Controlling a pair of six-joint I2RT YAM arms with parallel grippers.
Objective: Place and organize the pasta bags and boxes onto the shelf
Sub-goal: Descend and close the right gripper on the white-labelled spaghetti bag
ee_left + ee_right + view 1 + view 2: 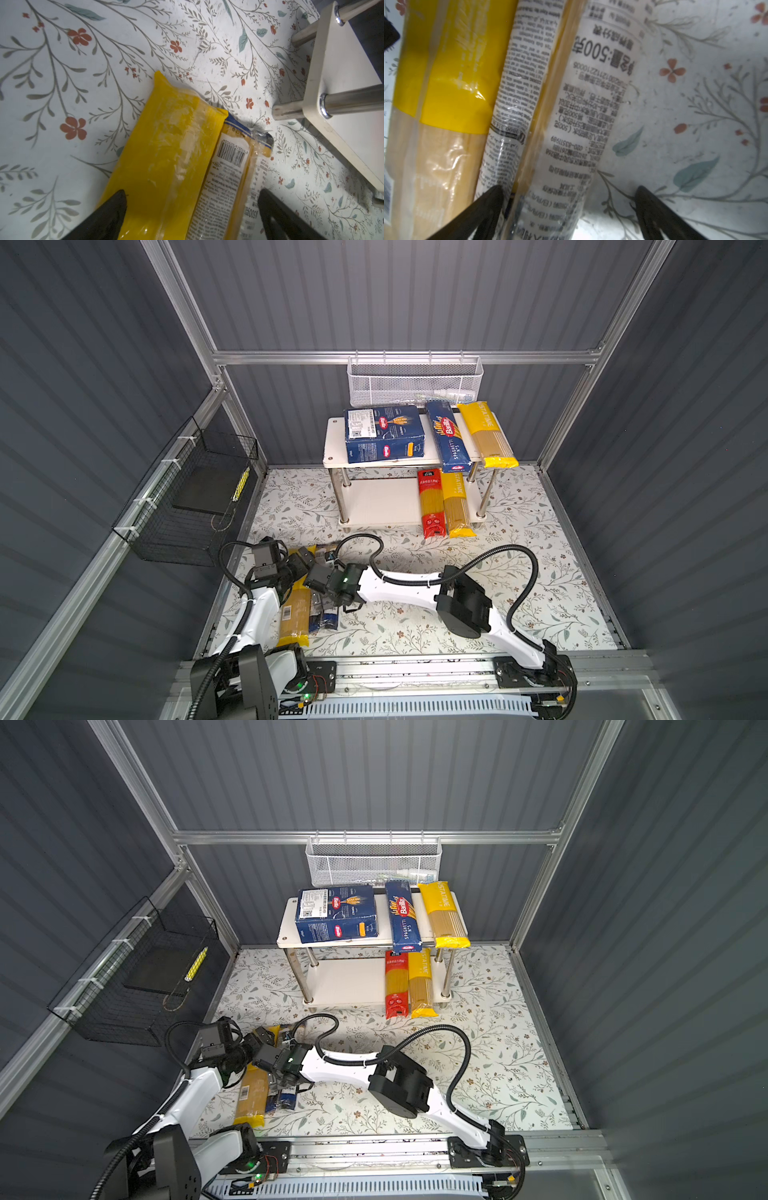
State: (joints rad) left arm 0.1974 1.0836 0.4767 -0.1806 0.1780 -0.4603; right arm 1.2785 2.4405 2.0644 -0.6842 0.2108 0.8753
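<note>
Top views: shelf [333,435] top tier carries wide box [384,433], SPAGHETTI box [449,439] and one yellow bag [488,435]. Red bag [431,504] and second yellow bag [456,506] lie on the lower tier, ends overhanging the front. Not yet shelved, on the worktop [498,572]: loose yellow bag [295,614] and blue-label bag [328,618], side by side, both arms over them.

Left wrist: left gripper [192,192] wide open, empty, spanning both bags (too broad for a clean pick).

Right wrist: right gripper [569,188] fully open, empty, straddling the blue-label bag only. One finger is at its edge by the yellow one, the other over bare worktop.

Step looks like picking the blue-label bag. Next move needs: lower, close across its width, lift level, carry to the free lower-tier space.
</note>
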